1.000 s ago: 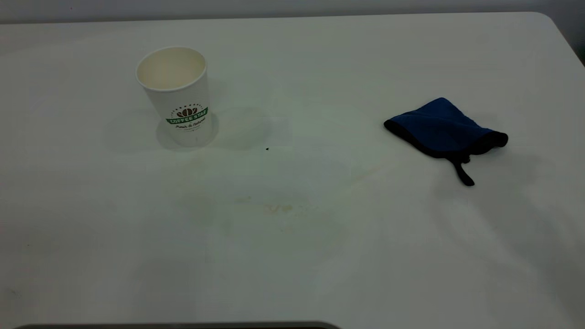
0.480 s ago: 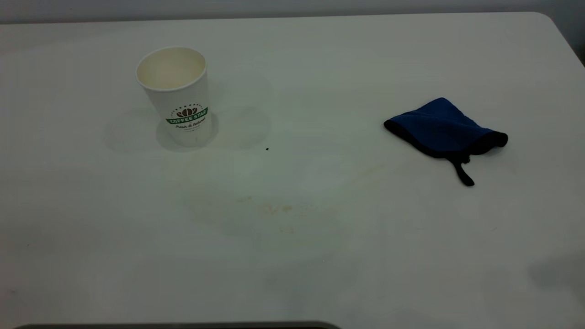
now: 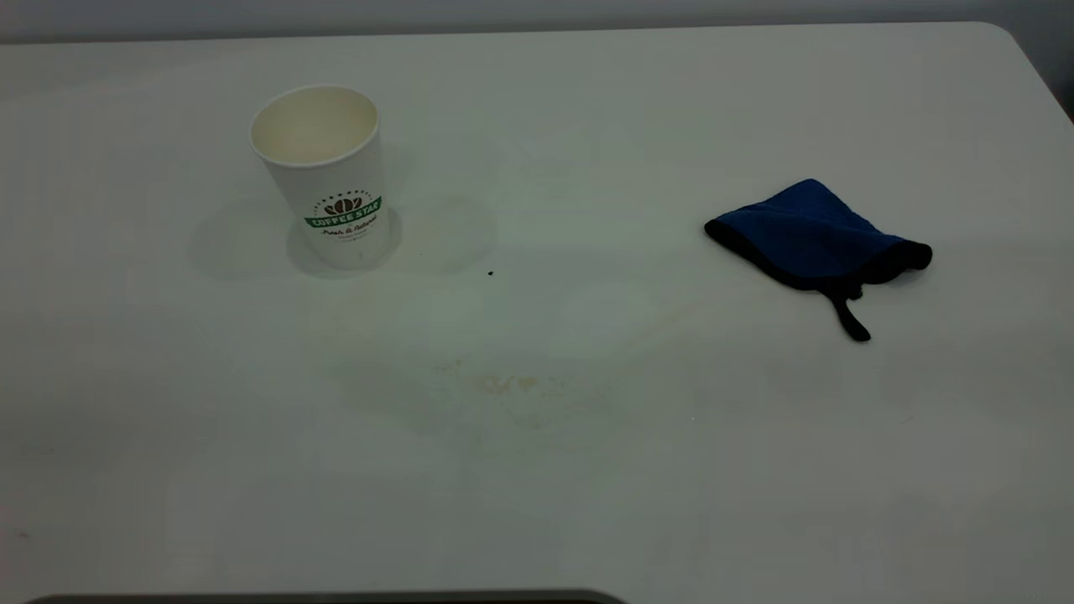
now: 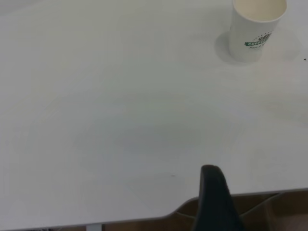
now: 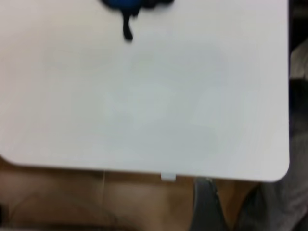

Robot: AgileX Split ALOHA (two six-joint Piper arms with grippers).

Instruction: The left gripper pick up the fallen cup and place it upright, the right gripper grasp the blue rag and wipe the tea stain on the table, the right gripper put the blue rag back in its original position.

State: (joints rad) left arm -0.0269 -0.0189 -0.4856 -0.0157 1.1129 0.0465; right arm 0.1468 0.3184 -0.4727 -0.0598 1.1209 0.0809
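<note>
The white cup (image 3: 327, 180) with its green logo stands upright at the back left of the table (image 3: 587, 503); the left wrist view has the cup (image 4: 255, 29) far off. The blue rag (image 3: 810, 235) lies flat at the right, black tail toward the front, and its edge (image 5: 126, 5) shows in the right wrist view. A faint yellowish tea stain (image 3: 503, 384) smears the middle. Neither gripper appears in the exterior view. My left gripper (image 4: 214, 202) and right gripper (image 5: 204, 204) hang off the table's near edge, far from both things.
A tiny dark speck (image 3: 490, 273) lies on the table to the right of the cup. The table's rounded corner (image 3: 1015, 38) is at the back right. A dark strip (image 3: 319, 597) runs along the front edge.
The shadow over the table's right front has slid off and faded. Cup, rag and stain stay where they were.
</note>
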